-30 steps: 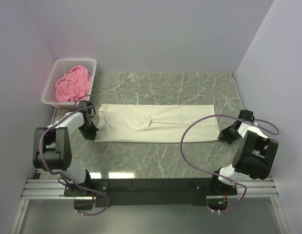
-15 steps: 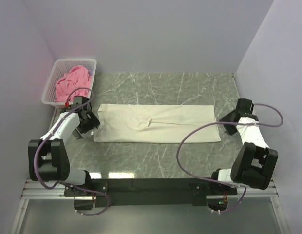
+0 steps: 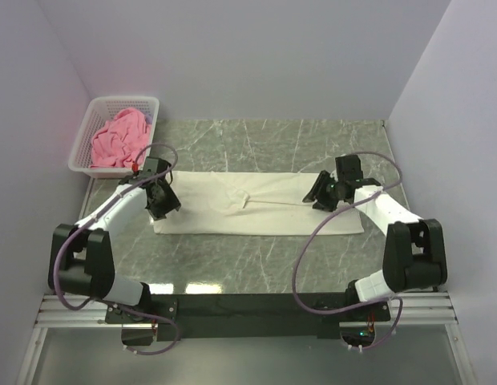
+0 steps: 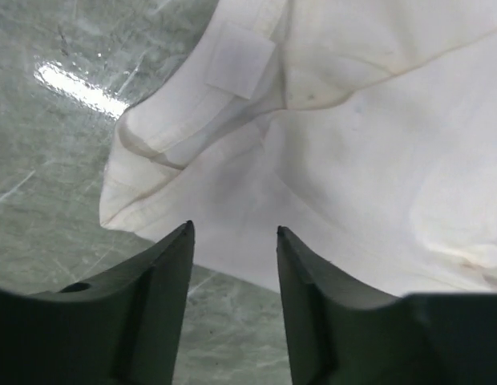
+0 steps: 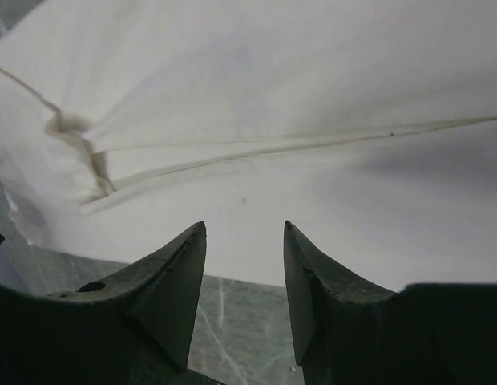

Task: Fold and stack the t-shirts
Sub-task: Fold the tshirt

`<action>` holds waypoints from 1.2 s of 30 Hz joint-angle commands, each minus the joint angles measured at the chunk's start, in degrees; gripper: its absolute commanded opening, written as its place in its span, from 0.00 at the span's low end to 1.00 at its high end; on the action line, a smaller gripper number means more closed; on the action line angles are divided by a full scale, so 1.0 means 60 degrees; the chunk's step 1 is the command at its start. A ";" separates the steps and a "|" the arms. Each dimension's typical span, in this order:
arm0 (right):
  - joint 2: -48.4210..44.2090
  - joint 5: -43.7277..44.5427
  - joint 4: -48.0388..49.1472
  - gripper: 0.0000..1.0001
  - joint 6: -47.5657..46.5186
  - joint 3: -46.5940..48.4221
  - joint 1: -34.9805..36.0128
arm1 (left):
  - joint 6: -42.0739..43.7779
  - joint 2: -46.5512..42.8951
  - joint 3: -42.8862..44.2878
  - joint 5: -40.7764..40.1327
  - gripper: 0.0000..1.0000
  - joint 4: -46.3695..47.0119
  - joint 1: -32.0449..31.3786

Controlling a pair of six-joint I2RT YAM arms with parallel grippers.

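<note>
The cream-white t-shirt [image 3: 260, 204] lies on the marble table as a long flat strip running left to right. My left gripper [image 3: 167, 203] is open and empty, low over the strip's left end. In the left wrist view [image 4: 234, 231] the shirt [image 4: 361, 152] shows rumpled folds and a sewn label ahead of the jaws. My right gripper [image 3: 313, 197] is open and empty over the strip's right part. In the right wrist view [image 5: 244, 227] it sits just above the shirt [image 5: 272, 88] near its front edge. The pink t-shirt [image 3: 119, 138] lies bunched in the basket.
The white lattice basket [image 3: 112, 105] stands at the back left corner, against the left wall. Walls close in the table on the left, back and right. Purple cables loop from both arms over the table's front part.
Both arms have swung inward. The left gripper moved from beside the shirt's left end onto it. The right gripper moved from the table's right edge to over the shirt's right part.
</note>
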 commanded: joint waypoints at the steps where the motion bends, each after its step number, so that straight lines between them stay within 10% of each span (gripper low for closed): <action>1: 0.0850 -0.0228 0.0583 0.50 0.0142 -0.0276 -0.0132 | -0.0340 0.0497 -0.0324 0.0022 0.49 0.0508 0.0048; 13: 0.0797 0.0625 0.0626 0.49 0.0200 -0.1257 -0.2328 | -0.0370 0.0528 -0.1292 -0.0594 0.48 0.0405 0.1058; 22: 0.0487 -0.0283 0.0700 0.47 0.0010 0.0382 -0.2549 | -0.0106 -0.0059 0.0786 -0.0287 0.80 -0.0049 0.0752; 36: 0.3914 -0.0812 0.1930 0.35 0.0507 0.2990 -0.2241 | 0.0436 0.4129 0.4552 -0.0359 0.49 0.1752 0.0121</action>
